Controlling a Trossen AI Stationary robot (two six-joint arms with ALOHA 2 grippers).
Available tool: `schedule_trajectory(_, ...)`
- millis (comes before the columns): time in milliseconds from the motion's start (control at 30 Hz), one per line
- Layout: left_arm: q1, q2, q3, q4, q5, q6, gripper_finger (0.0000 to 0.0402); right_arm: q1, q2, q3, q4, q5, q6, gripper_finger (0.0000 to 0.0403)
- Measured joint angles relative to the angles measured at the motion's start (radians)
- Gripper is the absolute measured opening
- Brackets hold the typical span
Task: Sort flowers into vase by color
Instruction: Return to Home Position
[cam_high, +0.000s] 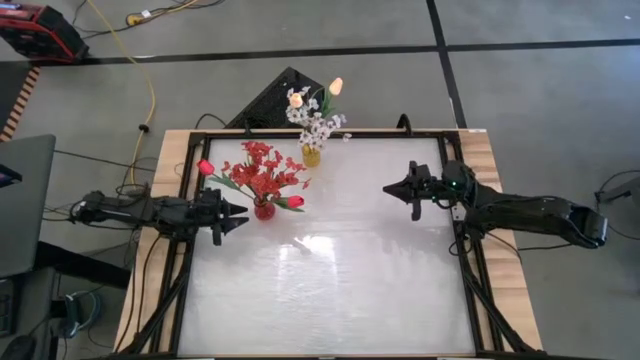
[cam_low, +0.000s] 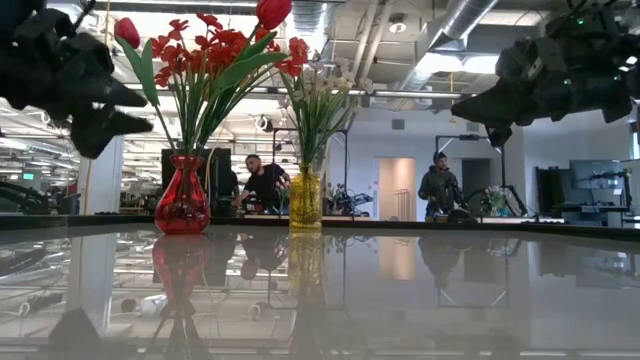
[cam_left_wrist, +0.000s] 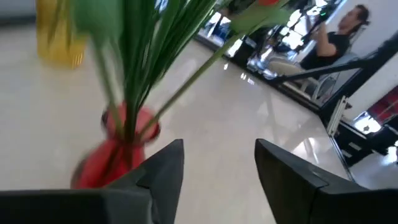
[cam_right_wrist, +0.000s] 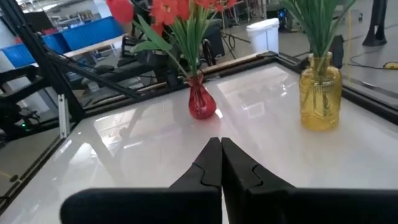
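Observation:
A red glass vase (cam_high: 264, 209) stands on the white table and holds red blossom sprays and red tulips (cam_high: 262, 172) on green stems. A yellow vase (cam_high: 311, 156) at the far edge holds white blossoms and cream-yellow tulips (cam_high: 318, 112). My left gripper (cam_high: 240, 217) hovers open just left of the red vase (cam_left_wrist: 112, 149), with nothing between its fingers. My right gripper (cam_high: 392, 187) is shut and empty over the table's right part, pointing toward the vases (cam_right_wrist: 202, 102).
The white glossy tabletop (cam_high: 330, 290) has free room in its near half. A black frame (cam_high: 185, 160) edges the table. People (cam_low: 265, 185) stand in the room beyond the far edge. A black pad (cam_high: 280, 95) lies behind the yellow vase.

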Motion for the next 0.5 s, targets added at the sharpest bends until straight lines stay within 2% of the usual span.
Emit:
schedule_trajectory(200, 0.017, -0.017, -0.004, 0.016, -0.004, 0.226, 0.0123, 0.001, 0.0, 0.0, -0.028, 0.001, -0.002, 0.0046)
schedule_trajectory(333, 0.023, -0.019, -0.004, 0.015, 0.016, 0.412, 0.0065, 0.003, 0.0, 0.0, -0.054, 0.001, -0.005, 0.0046)
schedule_trajectory(433, 0.023, -0.02, -0.002, 0.01, 0.035, 0.393, 0.0024, 0.021, -0.005, 0.0, -0.076, 0.004, -0.013, 0.0027)
schedule_trajectory(500, 0.023, -0.02, -0.002, 0.009, 0.035, 0.357, 0.0007, 0.055, -0.032, 0.0, -0.084, 0.046, -0.017, 0.0016)
